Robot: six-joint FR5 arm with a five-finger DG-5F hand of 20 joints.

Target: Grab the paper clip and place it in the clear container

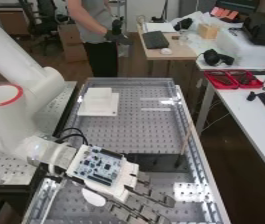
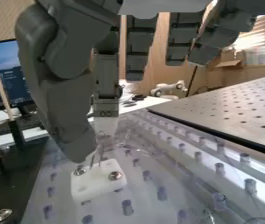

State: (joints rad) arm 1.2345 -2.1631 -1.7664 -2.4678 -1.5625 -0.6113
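The hand (image 1: 121, 181) is low in the high view, just left of centre, over the worktop (image 1: 132, 132) — I cannot tell whether it is apart, together or clamped on anything. In the wrist view a thin wire, seemingly the clip (image 2: 101, 156), shows near the hand, upright at the small white block (image 2: 89, 188) — whether they touch is unclear.
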